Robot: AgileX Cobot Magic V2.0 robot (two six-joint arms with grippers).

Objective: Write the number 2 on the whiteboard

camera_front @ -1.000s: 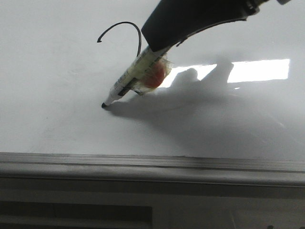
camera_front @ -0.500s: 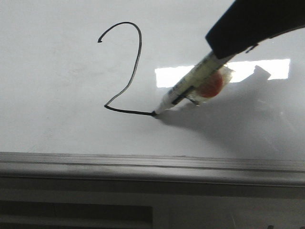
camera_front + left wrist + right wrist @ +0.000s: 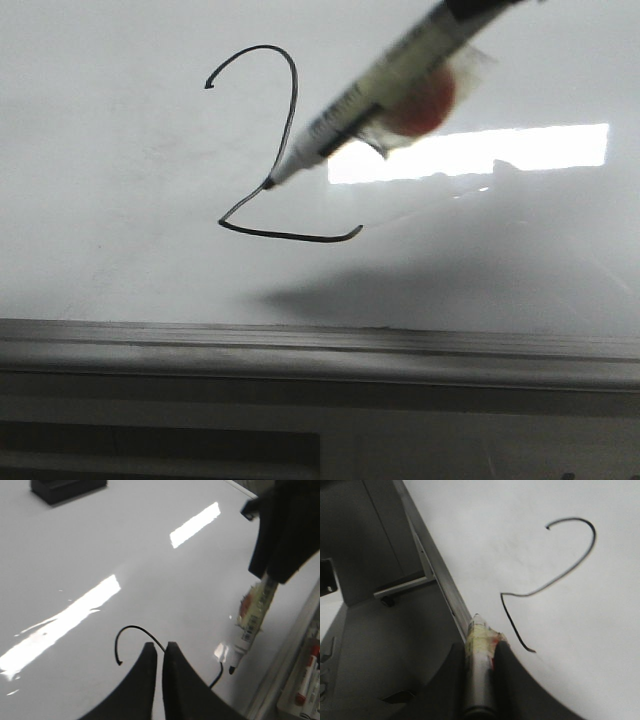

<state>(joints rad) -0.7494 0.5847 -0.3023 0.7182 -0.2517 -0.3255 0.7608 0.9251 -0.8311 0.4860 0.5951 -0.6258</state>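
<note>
The number 2 (image 3: 291, 122) stands in thin black line on the whiteboard (image 3: 120, 200), with a curved top and a flat base stroke. My right gripper (image 3: 478, 8) is shut on a white marker (image 3: 370, 95) wrapped in tape with an orange patch. The marker's black tip hangs in front of the 2's diagonal, and its shadow lies apart, lower on the board. In the right wrist view the gripper (image 3: 481, 649) clamps the marker (image 3: 479, 635) beside the 2 (image 3: 555, 582). My left gripper (image 3: 156, 650) is shut and empty over the 2's diagonal.
A grey metal rail (image 3: 300, 345) runs along the board's near edge. A black block (image 3: 65, 487) sits far off on the board. Spare markers (image 3: 305, 685) lie in a tray beyond the rail. Bright rectangular light reflections (image 3: 470, 150) lie on the board.
The marker drew the diagonal's end and the base stroke to the right, then lifted off the board and moved up and left. The left gripper shows no earlier frame.
</note>
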